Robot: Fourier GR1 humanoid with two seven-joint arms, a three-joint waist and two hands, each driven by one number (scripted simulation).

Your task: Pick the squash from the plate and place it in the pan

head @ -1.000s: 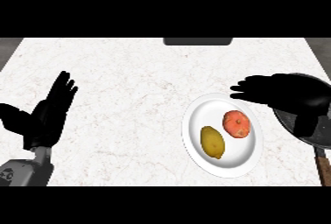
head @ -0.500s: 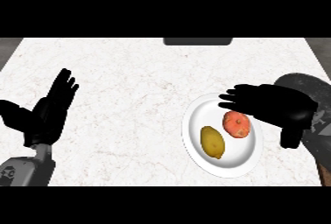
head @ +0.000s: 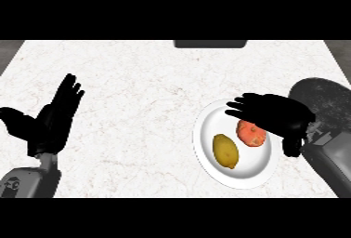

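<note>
Two items lie on the plate (head: 218, 173): an orange-red one (head: 251, 133) under the open right hand (head: 274, 116), a yellow one (head: 225, 151) at its 8 o'clock; the left hand (head: 51, 121) rests open.

Right hand (head: 273, 116) covers the plate's (head: 209, 153) upper right rim and the top edge of the orange-red item (head: 251, 134) — whether fingers touch that item, cannot tell. Which of the two items on the plate is the squash is also unclear; the other is a yellow oval (head: 225, 150).

Pan (head: 325, 100): left rim hidden behind the right hand and forearm, right side cut off by the view's edge, handle not visible.

Right forearm runs out at the lower right corner. Left forearm (head: 29, 182) is cut off at the bottom — only a short grey stretch shows.

Dark object (head: 209, 44) at the counter's far edge: clipped at the top, unidentifiable.
</note>
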